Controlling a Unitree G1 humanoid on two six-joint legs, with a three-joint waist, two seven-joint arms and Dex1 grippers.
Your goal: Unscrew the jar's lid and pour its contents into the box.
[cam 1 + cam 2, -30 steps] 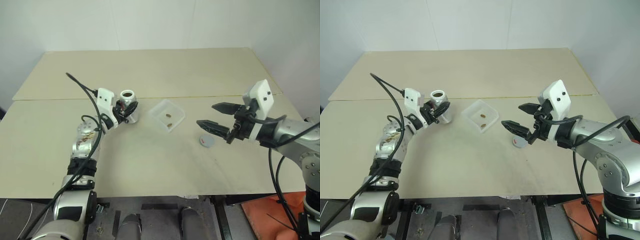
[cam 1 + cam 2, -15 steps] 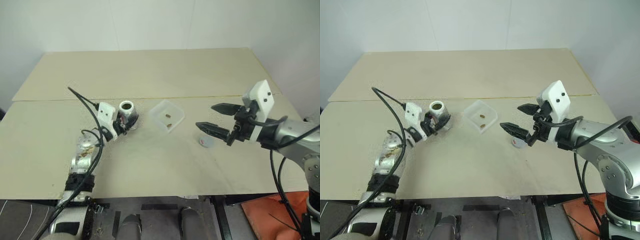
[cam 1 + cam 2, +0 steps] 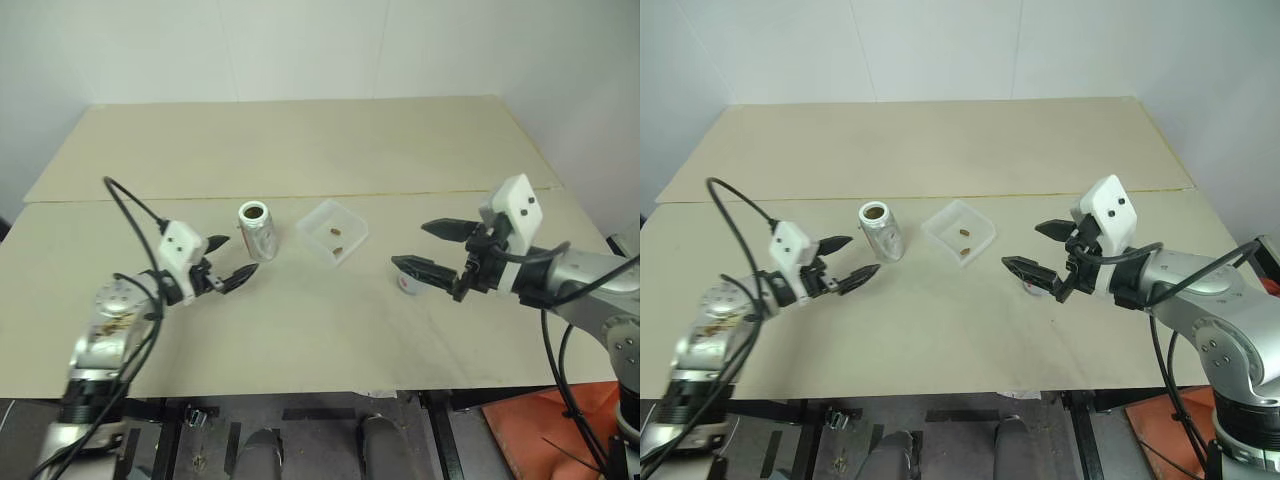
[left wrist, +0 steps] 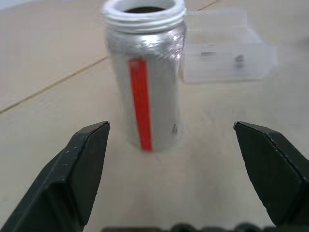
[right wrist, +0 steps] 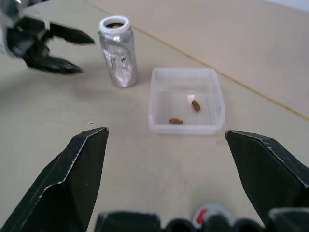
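Note:
The jar (image 3: 257, 230) stands upright and uncapped on the table, silvery with a red stripe (image 4: 140, 104) down its side. My left gripper (image 3: 235, 258) is open just near-left of the jar, apart from it, with nothing between its fingers. The clear box (image 3: 349, 217) sits to the right of the jar. Two brown pieces of the contents (image 5: 195, 105) lie inside the box. The grey lid (image 3: 408, 284) with its red mark lies on the table right of the box. My right gripper (image 3: 410, 245) hovers open over the lid, empty.
The beige table (image 3: 300, 330) has a seam running across behind the jar and the box. A black cable (image 3: 125, 200) loops above my left arm.
My left gripper has opened, let go of the jar and drawn back toward the near left. The jar stays standing. My right gripper has barely moved.

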